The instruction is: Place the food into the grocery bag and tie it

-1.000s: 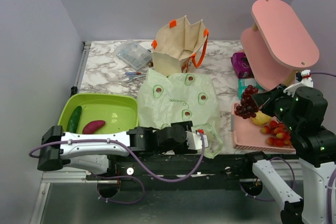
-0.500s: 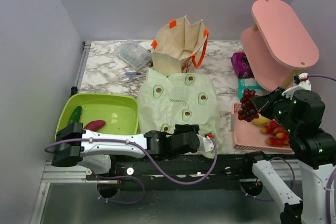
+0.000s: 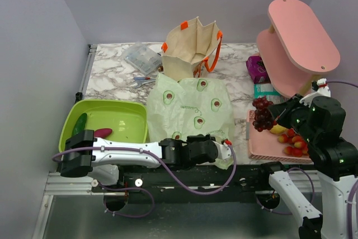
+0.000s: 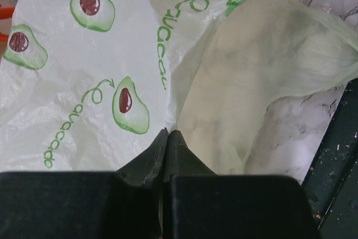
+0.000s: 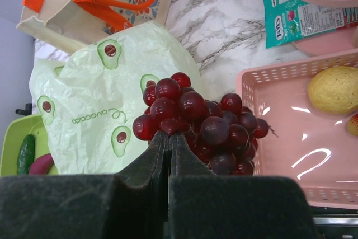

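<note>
1. While the left fingers [image 4: 148, 163] seem pinched shut on the grocery bag [image 3: 190, 104] mouth above the worktop [image 3: 112, 76], the right fingers [image 5: 146, 166] clamp the grapes [image 5: 196, 121] aloft beside it.
2. Next: lift the mouth open, then lower the grapes in.

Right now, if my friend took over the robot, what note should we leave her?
Left tool: shut, pinching the mouth edge of the light green avocado-print plastic bag, which is partly raised above the marble table.
Right tool: shut on the bunch of dark red grapes, lifted beside the pink plastic basket.
Yellow lemon and red strawberries sit in that basket; purple-red sweet potato lies in the lime green tub.
Done: no food shows in the bag.
Left: open bag, load all food, tie handles.
</note>
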You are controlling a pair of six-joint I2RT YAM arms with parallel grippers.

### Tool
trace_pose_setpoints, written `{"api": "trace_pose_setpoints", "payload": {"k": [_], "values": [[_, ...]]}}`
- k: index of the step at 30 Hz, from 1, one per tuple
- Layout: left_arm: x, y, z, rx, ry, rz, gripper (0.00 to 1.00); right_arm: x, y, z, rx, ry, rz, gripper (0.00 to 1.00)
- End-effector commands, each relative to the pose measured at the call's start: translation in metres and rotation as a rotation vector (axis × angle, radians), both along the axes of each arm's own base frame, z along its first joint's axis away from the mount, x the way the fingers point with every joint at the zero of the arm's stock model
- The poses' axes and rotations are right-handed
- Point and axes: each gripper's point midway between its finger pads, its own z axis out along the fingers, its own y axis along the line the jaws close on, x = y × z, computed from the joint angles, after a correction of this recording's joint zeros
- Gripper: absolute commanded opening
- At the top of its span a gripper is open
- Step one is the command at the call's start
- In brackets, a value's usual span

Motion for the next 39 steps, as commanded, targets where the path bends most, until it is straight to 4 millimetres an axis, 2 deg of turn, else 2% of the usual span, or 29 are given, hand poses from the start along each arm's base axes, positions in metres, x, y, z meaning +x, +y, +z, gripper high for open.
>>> {"api": "trace_pose_setpoints", "payload": {"k": [1, 8, 12, 18, 24, 29, 34, 39], "values": [[0.008, -0.001, 0.017, -0.007, -0.046, 0.067, 0.0, -0.005, 0.005, 0.005, 0.005, -0.023, 0.04, 0.01], [0.016, -0.007, 0.038, -0.052, -0.033, 0.08, 0.0, -0.01, 0.025, 0.025, 0.051, -0.085, 0.151, 0.01], [0.026, -0.007, 0.052, -0.082, -0.024, 0.094, 0.0, -0.015, 0.043, 0.037, 0.092, -0.124, 0.258, 0.01], [0.04, -0.007, 0.072, -0.114, -0.009, 0.099, 0.0, -0.031, 0.08, 0.058, 0.191, -0.19, 0.491, 0.01], [0.047, -0.013, 0.093, -0.165, 0.002, 0.1, 0.0, -0.042, 0.099, 0.07, 0.253, -0.22, 0.622, 0.01], [0.049, -0.016, 0.104, -0.203, 0.04, 0.111, 0.0, -0.053, 0.117, 0.071, 0.342, -0.207, 0.753, 0.01], [0.05, -0.015, 0.109, -0.247, 0.096, 0.131, 0.0, -0.053, 0.118, 0.065, 0.343, -0.188, 0.761, 0.01], [0.05, -0.016, 0.125, -0.339, 0.186, 0.135, 0.0, -0.054, 0.12, 0.064, 0.352, -0.177, 0.778, 0.01]]}}
